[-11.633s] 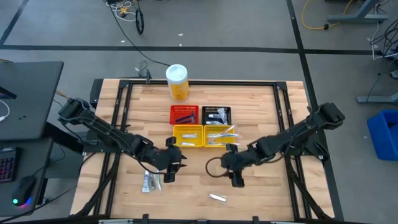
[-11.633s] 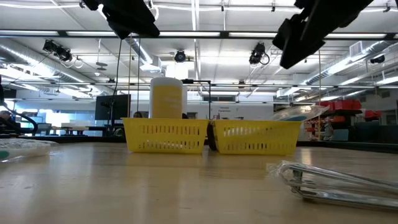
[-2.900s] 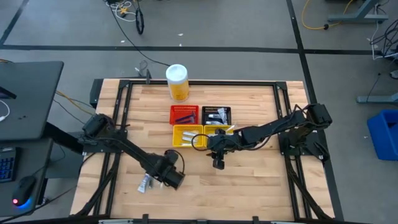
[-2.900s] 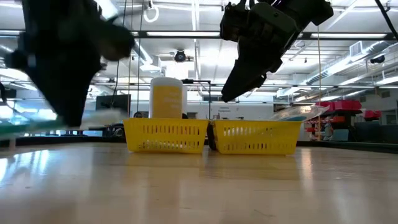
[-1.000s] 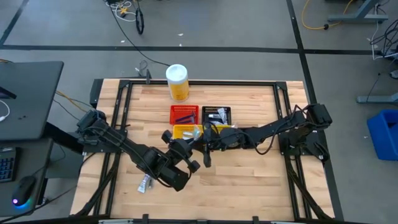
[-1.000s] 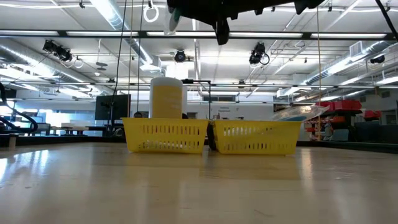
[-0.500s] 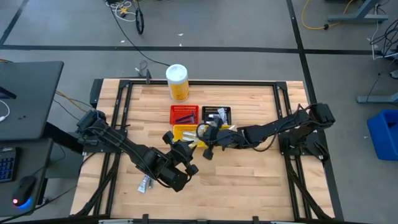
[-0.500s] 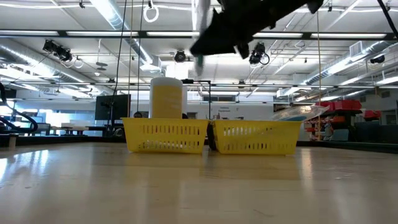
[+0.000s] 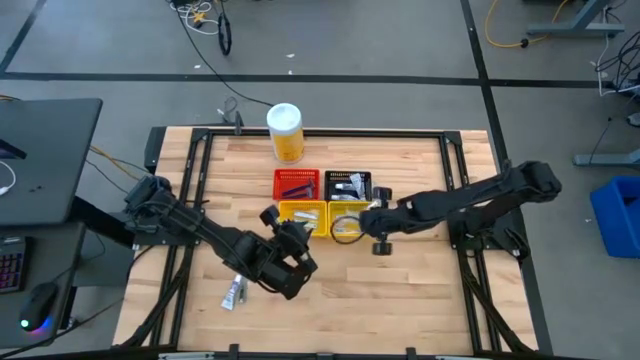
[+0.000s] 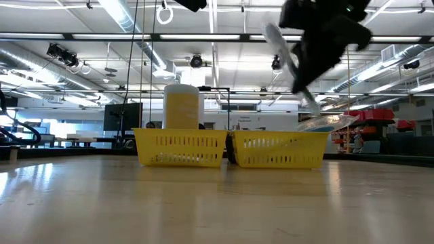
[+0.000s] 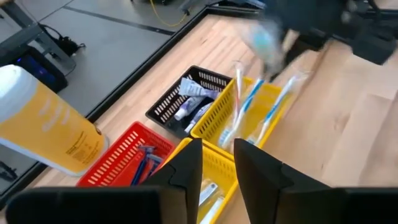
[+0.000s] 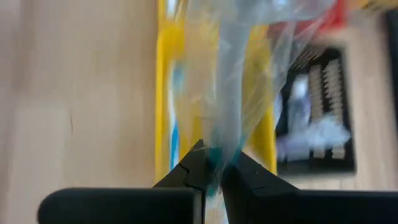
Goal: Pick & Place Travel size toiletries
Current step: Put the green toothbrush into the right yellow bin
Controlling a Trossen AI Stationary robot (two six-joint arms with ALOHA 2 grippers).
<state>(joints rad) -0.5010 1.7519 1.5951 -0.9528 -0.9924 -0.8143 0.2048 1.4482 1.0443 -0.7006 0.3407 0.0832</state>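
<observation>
We record the right pincer [image 12: 211, 169] clamped on a wrapped toothbrush [image 10: 290, 62] above the right yellow basket [image 9: 349, 221], the left pincer [image 11: 213, 163] slightly parted and empty over the left yellow basket [image 9: 301, 217], bench [image 9: 420, 290] beneath.

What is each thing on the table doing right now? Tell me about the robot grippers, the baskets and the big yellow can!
Right gripper: shut on a clear-wrapped toothbrush, above the right yellow mesh basket.
Left gripper: open, empty, near the left yellow mesh basket.
Red mesh basket: holds blue-handled razors.
Black mesh basket: holds small tubes.
Tall yellow canister: upright, white lid on.
</observation>
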